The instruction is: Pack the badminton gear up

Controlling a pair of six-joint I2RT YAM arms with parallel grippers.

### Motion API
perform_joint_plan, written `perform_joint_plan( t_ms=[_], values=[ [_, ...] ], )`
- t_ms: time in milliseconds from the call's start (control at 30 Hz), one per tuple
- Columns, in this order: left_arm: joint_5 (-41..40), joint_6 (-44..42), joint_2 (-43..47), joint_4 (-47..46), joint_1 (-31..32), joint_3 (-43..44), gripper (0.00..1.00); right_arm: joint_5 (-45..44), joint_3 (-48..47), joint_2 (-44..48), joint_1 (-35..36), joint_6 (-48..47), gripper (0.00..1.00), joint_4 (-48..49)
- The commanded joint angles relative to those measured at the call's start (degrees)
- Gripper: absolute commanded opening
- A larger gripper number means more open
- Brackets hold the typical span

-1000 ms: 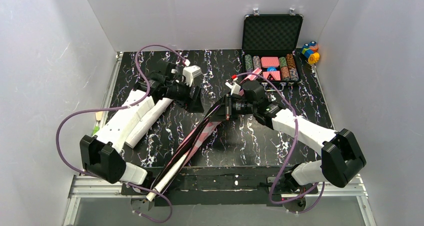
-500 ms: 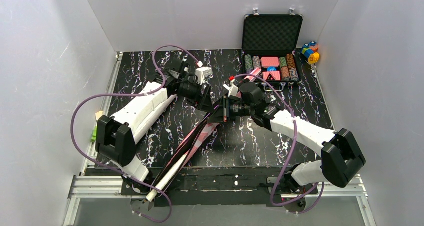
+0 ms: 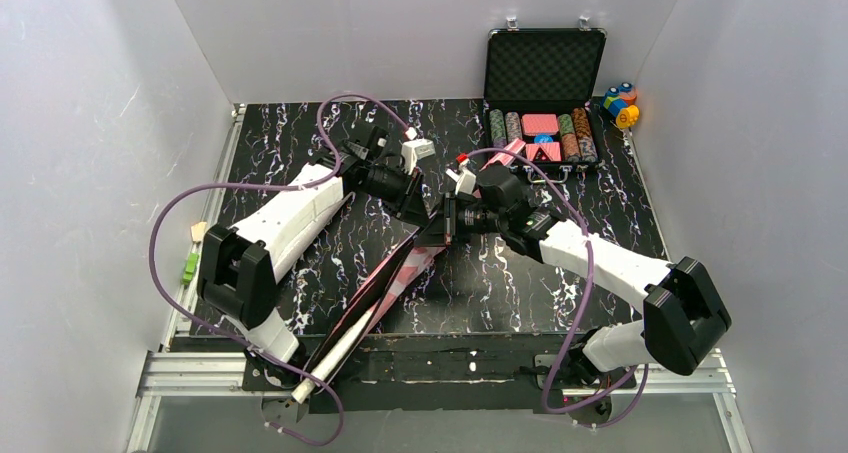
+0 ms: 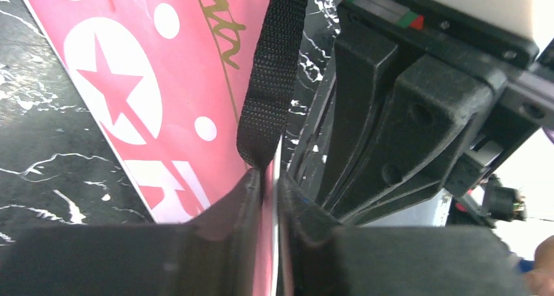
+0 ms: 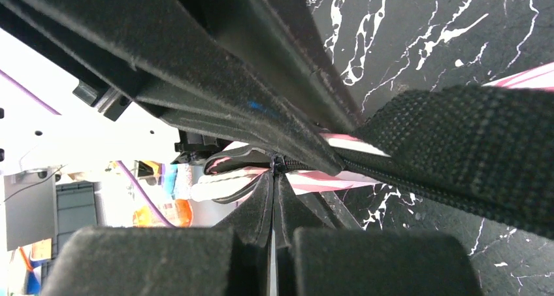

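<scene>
While lying diagonally on the black white-veined table [image 3: 500, 283], centre to lower left of top view, gripped near its middle: pink racket-shaped fabric bag [image 3: 390, 273]. Left gripper [image 4: 270, 178] jaws clenched on bag edge beside black woven strap [image 4: 271, 80]. Right gripper [image 5: 273, 178] jaws pinched on zip seam. Upper right: open black poker-chip case [image 3: 545, 68].

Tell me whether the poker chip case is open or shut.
Open: the black case has its lid upright, chips showing inside.
</scene>
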State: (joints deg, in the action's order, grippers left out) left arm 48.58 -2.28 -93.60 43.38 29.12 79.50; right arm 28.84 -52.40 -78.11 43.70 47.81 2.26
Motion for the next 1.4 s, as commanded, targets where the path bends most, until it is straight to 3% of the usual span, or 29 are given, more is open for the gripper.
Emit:
perform_joint_plan(
  t_ms=[0, 33, 400, 933, 967, 1100, 1200, 1267, 1367],
  values=[
    [-0.33, 0.53, -1.40, -0.99, 0.31, 1.67, 0.06, 0.89, -4.21, 1.35, 1.70, 0.68, 0.01, 2.78],
    [-0.60, 1.04, -1.66, -1.00, 0.30, 2.33, 0.00, 0.83, -4.25, 1.33, 2.01, 0.61, 0.01, 2.69],
    [-9.76, 10.15, -1.57, -7.19, -2.31, 10.22, 0.00, 1.31, -7.47, -1.01, 8.37, -1.74, 0.01, -1.33],
    [-24.23, 10.73, 4.08, -12.26, -4.68, 7.11, 0.00, -2.38, -5.96, 1.88, 14.04, -6.47, 0.01, -13.23],
    [-24.24, 10.82, 4.33, -12.26, -4.69, 6.85, 0.00, -3.32, -5.88, 2.35, 14.04, -6.92, 0.05, -14.32],
    [-23.05, 11.86, 4.98, -12.26, -4.69, 5.84, 0.00, -10.04, -7.75, 3.49, 14.04, -8.95, 0.43, -20.88],
    [-22.67, 12.61, 5.86, -12.35, -4.69, 4.96, 0.00, -17.41, -10.91, 3.79, 14.09, -10.01, 0.64, -25.38],
    [-22.50, 12.94, 6.23, -12.36, -4.69, 4.60, 0.00, -20.46, -12.79, 3.19, 14.04, -10.15, 0.74, -26.89],
    [-22.27, 13.17, 6.63, -12.45, -4.69, 4.09, 0.00, -25.09, -15.64, 0.76, 14.04, -10.58, 0.79, -28.65]
  ],
)
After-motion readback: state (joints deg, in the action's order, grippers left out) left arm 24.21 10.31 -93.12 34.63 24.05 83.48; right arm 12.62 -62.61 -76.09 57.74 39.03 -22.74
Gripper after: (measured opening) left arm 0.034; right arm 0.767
